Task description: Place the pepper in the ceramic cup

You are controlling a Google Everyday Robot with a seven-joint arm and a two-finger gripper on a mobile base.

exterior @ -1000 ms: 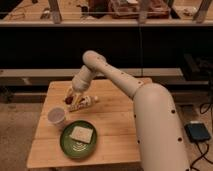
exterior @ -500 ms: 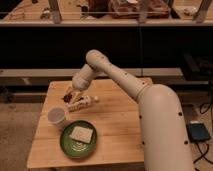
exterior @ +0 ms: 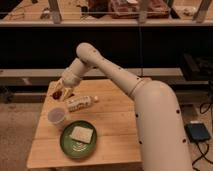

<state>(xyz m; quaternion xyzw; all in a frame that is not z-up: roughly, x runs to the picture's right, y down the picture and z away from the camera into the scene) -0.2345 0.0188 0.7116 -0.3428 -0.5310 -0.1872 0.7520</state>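
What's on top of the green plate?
A pale square slice, maybe bread, lies on the plate. What's beneath it is hidden. The pincer is back by the pepper, away from the plate.

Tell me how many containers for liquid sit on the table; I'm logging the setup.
2. The ceramic cup stands near the left edge, beside the green plate. The bottle lies on its side behind the plate. The hand is by the pepper, well above the table.

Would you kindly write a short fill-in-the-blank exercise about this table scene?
1. The green plate holds a pale ____ slab.
2. The bottle lies on its ____.
3. The cup stands ____ of the plate in the picture.
4. The gripper is at the pepper near the table's ____ corner.

Missing words: square; side; upper left; far left
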